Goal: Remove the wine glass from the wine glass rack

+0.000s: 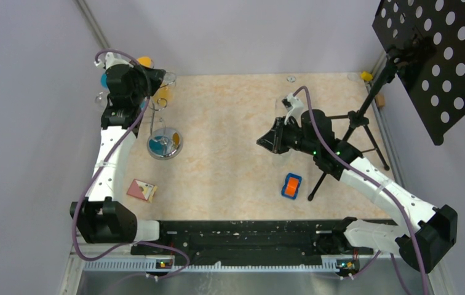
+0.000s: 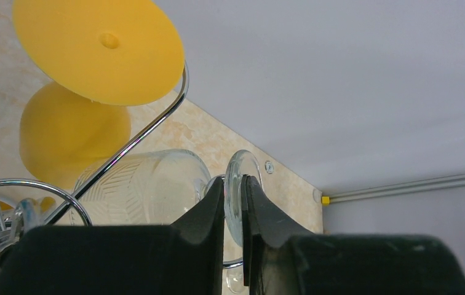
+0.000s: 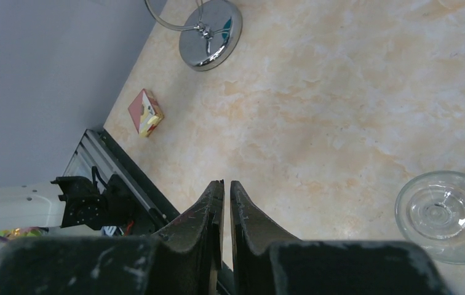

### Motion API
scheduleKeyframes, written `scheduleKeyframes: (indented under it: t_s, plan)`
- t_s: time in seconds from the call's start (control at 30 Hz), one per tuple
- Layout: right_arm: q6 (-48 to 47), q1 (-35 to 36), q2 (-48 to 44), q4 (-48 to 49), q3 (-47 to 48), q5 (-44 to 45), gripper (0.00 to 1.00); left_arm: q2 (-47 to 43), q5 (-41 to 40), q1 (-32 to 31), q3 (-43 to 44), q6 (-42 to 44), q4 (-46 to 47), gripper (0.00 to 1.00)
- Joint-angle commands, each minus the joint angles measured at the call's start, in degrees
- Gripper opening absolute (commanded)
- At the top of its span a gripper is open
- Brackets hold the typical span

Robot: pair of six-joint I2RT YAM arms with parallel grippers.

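Observation:
The wine glass rack (image 2: 136, 139) is a silver wire stand; its round chrome base (image 1: 164, 143) stands at the table's left and also shows in the right wrist view (image 3: 210, 34). A clear wine glass (image 2: 150, 187) hangs sideways among the rack's arms. My left gripper (image 2: 233, 179) is shut on the rim of its round foot (image 2: 237, 184). In the top view the left gripper (image 1: 155, 81) is at the rack's top. A yellow glass (image 2: 98, 46) hangs beside it. My right gripper (image 3: 227, 184) is shut and empty, over mid-table (image 1: 266, 142).
A black tripod (image 1: 354, 120) with a perforated black board (image 1: 439, 55) stands at the right. An orange and blue toy (image 1: 291, 185) and a small box (image 1: 141, 190) lie near the front. Clear glass rounds (image 3: 445, 215) sit on the table near my right gripper.

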Motion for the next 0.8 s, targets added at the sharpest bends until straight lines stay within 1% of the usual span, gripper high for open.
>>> scheduleKeyframes:
  t_s: [0.0,0.17,0.37,0.57,0.77]
  plan:
    - [0.63,-0.27,-1.45,3.39,0.06,-0.59,0.1,-1.76,-1.52,0.79,-0.43,2.07,0.92,0.01]
    - [0.83,-0.27,-1.45,3.58,0.04,-0.61,0.1,-2.31,1.92,0.86,-1.27,-1.59,3.93,0.0]
    - [1.09,-0.27,-1.65,3.66,0.09,-0.7,0.1,-3.45,7.38,0.93,-4.15,-11.89,12.6,0.0]
    - [1.1,-0.27,-1.96,3.79,-0.13,-0.43,0.1,-5.68,8.35,0.96,-6.16,-16.92,15.25,0.0]
    - [1.31,-0.27,-1.63,4.24,-0.15,-0.74,0.1,-7.77,7.37,1.02,-6.24,-19.1,15.08,0.0]
